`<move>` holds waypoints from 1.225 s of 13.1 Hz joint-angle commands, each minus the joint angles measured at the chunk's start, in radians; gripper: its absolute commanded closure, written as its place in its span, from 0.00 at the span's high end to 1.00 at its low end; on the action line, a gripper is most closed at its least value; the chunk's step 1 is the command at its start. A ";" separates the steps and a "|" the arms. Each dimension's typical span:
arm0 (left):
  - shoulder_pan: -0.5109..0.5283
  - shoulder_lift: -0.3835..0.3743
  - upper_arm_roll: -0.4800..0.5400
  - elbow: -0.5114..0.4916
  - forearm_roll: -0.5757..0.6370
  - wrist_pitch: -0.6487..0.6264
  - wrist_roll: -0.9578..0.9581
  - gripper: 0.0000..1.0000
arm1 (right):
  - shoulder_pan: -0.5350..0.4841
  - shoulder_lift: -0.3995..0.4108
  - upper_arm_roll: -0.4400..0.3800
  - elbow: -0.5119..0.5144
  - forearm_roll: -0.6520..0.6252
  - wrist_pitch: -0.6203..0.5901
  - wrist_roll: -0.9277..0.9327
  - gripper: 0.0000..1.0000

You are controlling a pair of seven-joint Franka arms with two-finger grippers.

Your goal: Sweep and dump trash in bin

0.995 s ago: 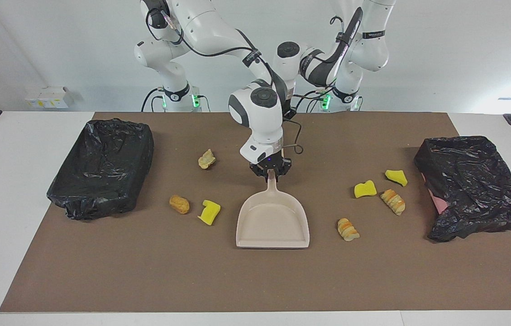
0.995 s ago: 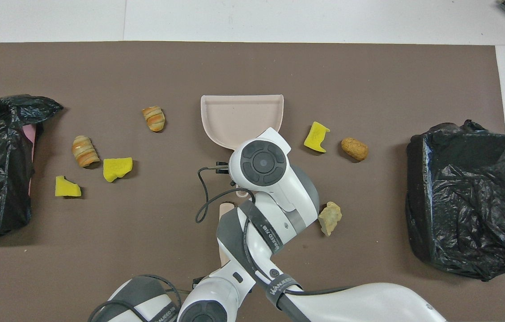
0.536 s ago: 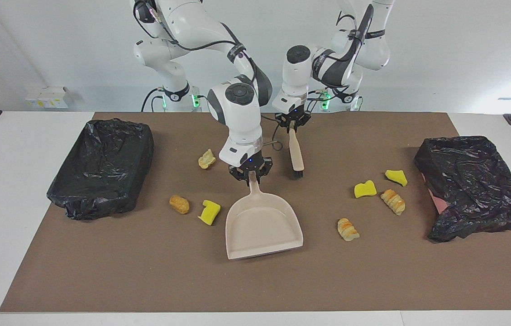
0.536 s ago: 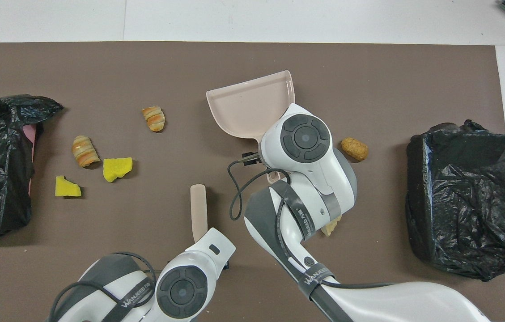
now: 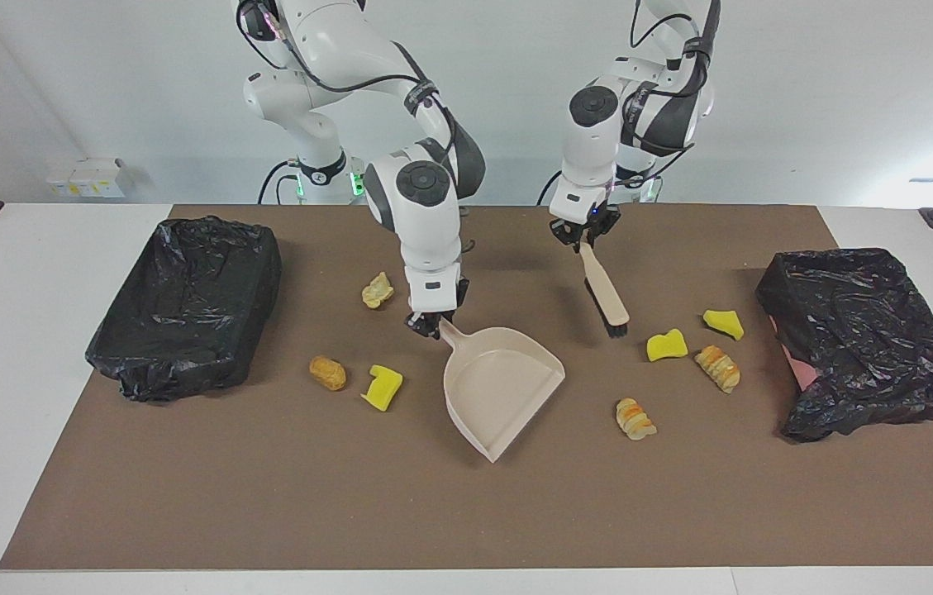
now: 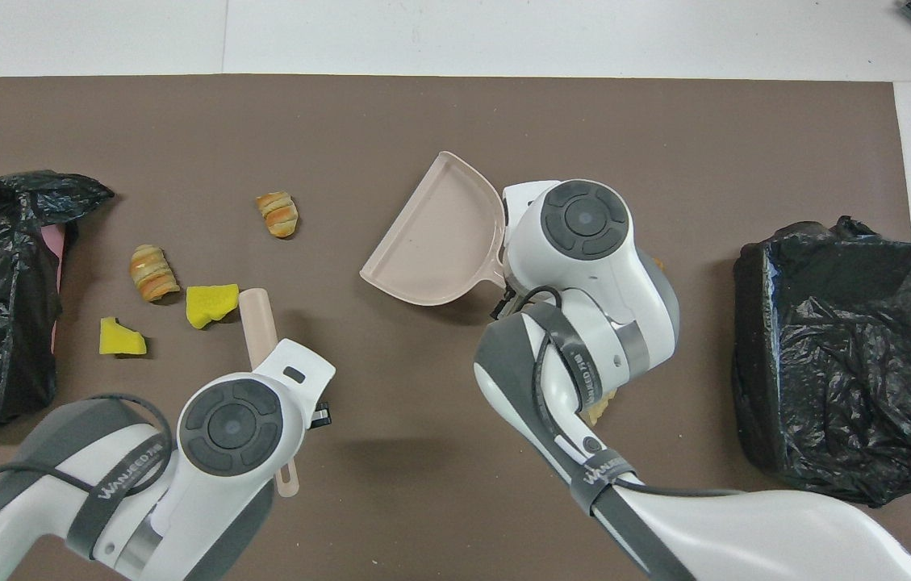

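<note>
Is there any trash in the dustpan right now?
No, the dustpan is bare inside, and the trash bits lie on the table around it.

Scattered yellow and tan trash (image 5: 666, 345)

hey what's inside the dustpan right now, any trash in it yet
Nothing. The dustpan, held by its handle in the right gripper, shows a bare beige tray in both views. The trash, such as the yellow sponge chunk beside it, lies on the mat. In the overhead view the arm hides the handle end.
</note>
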 commanded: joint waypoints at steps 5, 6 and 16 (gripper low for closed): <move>0.288 -0.022 -0.013 -0.026 0.135 -0.085 0.002 0.00 | -0.076 0.026 0.011 -0.022 -0.010 0.021 -0.455 0.00; 0.343 -0.027 -0.013 -0.037 0.162 -0.080 0.007 0.00 | -0.076 0.041 0.013 -0.017 -0.007 0.035 -0.457 0.00; 0.477 0.039 -0.017 -0.137 0.111 0.180 0.318 0.00 | -0.047 0.078 0.011 -0.022 -0.032 0.098 -0.463 0.00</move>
